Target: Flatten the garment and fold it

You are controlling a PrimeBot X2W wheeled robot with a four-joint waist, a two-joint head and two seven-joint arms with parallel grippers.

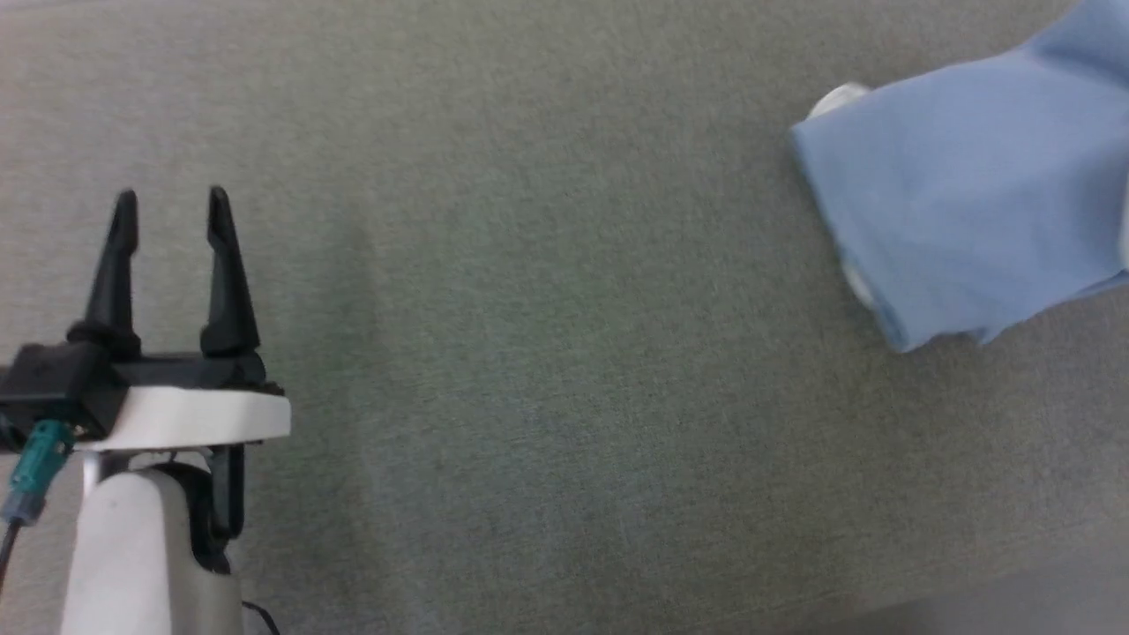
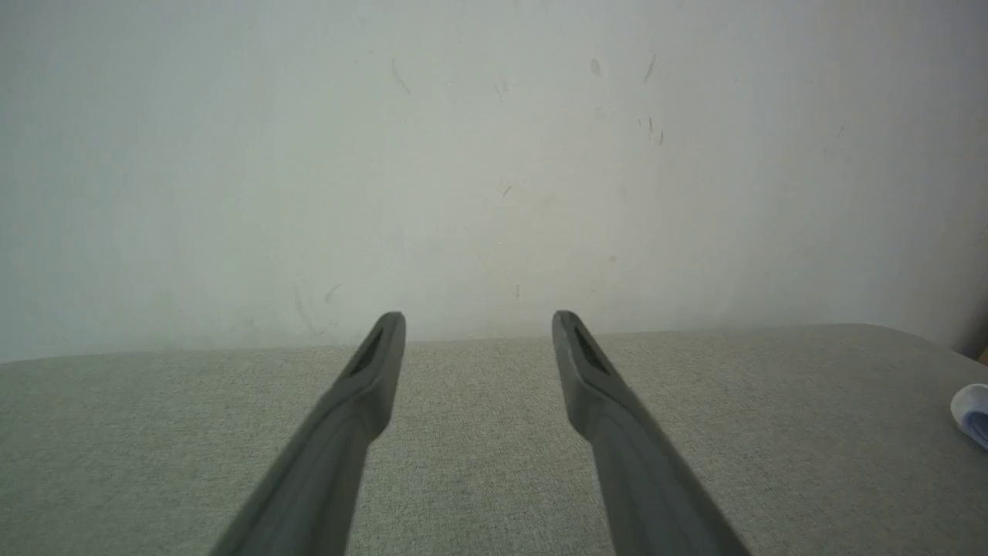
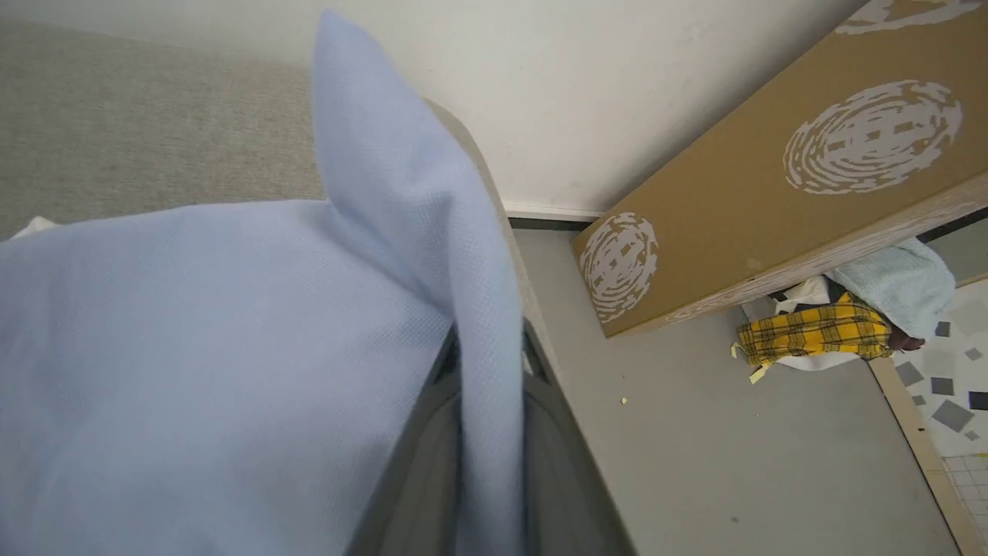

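The garment [image 1: 970, 203] is light blue with white showing at its left edge. It lies bunched at the right of the grey cloth-covered table [image 1: 547, 353], running off the head view's right edge. My left gripper [image 1: 172, 216] hovers open at the lower left, far from it, with nothing between its fingers. In the left wrist view the left gripper [image 2: 478, 328] stands open over the table, and a white and blue bit of the garment [image 2: 974, 413] peeks in at the right edge. My right gripper [image 3: 490, 363] is shut on a fold of the garment [image 3: 193, 347], which stands up between its fingers.
A pale wall [image 2: 494, 154] rises behind the table. Past the table's right end, on the grey floor [image 3: 733, 463], a brown cardboard box [image 3: 772, 193] leans over a pile with yellow plaid cloth [image 3: 810, 336] and a pale blue towel [image 3: 895, 282].
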